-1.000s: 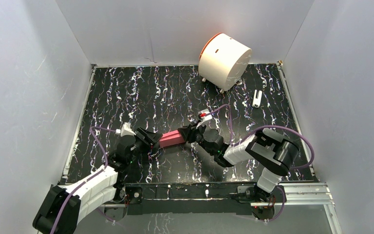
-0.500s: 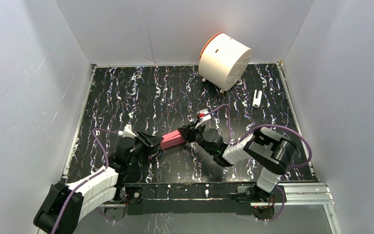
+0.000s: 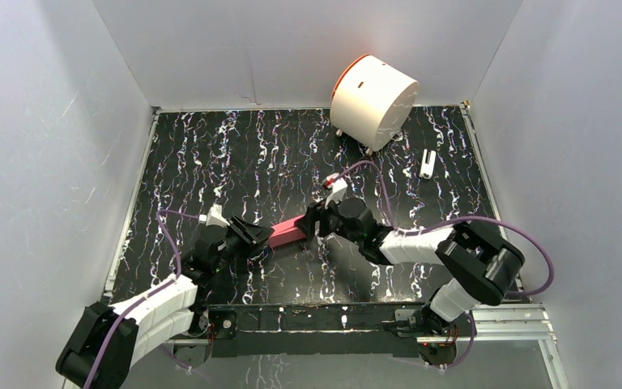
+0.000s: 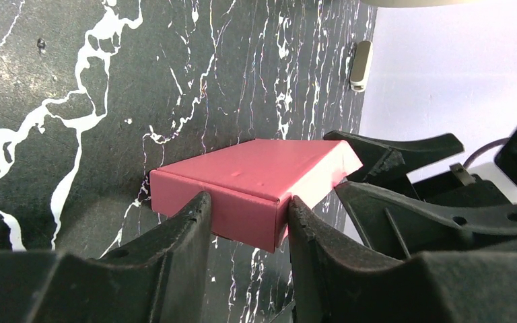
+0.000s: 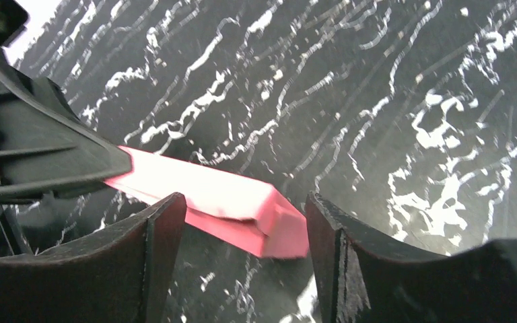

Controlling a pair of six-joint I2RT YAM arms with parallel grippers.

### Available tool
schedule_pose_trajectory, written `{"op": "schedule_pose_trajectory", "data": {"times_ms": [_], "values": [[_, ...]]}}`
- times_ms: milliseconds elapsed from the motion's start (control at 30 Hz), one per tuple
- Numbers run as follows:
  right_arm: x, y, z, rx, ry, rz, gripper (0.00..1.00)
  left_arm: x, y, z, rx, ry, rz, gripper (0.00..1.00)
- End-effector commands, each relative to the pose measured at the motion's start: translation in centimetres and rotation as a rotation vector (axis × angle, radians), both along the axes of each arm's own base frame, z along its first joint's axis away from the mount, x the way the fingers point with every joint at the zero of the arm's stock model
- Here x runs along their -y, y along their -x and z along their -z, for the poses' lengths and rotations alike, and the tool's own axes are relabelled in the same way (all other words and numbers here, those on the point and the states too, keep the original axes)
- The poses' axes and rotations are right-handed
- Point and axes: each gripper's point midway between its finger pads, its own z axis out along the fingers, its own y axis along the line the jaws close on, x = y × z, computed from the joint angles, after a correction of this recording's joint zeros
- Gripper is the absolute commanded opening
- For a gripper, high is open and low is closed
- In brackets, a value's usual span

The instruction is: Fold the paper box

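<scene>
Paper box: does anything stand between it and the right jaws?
Nothing visible does. One end of the paper box sits between the open right jaws, with bare table showing in the gap on one side. The left jaws are closed on its other end.

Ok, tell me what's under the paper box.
Under the paper box only the black marbled table shows, shadowed. The left gripper pinches one end; the open right gripper flanks the other. Whether its underside touches the table is hidden.
</scene>
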Motion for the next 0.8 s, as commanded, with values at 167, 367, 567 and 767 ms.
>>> {"op": "schedule_pose_trajectory", "data": {"times_ms": [167, 367, 567, 767], "values": [[3.2, 0.8, -0.4, -0.265, -0.047, -0.096, 0.83, -1.9, 3.0, 5.1, -0.162, -0.186, 0.037, 0.16], [2.8, 0.8, -2.6, -0.403, -0.244, -0.167, 0.85, -1.7, 3.0, 4.9, -0.157, -0.187, 0.050, 0.16], [2.6, -0.9, -2.5, -0.525, -0.301, -0.108, 0.85, -1.5, 2.9, 4.6, -0.146, -0.180, 0.057, 0.16], [2.4, -1.1, -0.8, -0.604, -0.324, -0.096, 0.79, -1.4, 2.7, 4.3, -0.132, -0.180, 0.064, 0.15]]}}
